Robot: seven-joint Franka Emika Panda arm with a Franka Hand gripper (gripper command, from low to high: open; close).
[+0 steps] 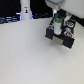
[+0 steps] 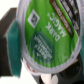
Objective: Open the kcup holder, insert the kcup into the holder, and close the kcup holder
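Note:
In the exterior view my white gripper [image 1: 59, 24] hangs at the back right, right over the black kcup holder [image 1: 63, 39], whose drawer is pulled out with a round pocket [image 1: 70, 24] showing. The green kcup [image 1: 58, 21] sits between the fingers, just above the drawer. The wrist view is almost filled by the kcup [image 2: 45, 30], its green and whitish printed lid tilted toward the camera. A teal finger pad [image 2: 12, 42] presses its side. My gripper [image 2: 42, 47] is shut on the pod. The holder [image 2: 7, 25] shows only as dark patches behind it.
A white upright object [image 1: 25, 10] stands at the back on the exterior view's left, in front of a dark strip [image 1: 10, 20] along the far edge. The pale table [image 1: 30, 55] spreads across the front and left.

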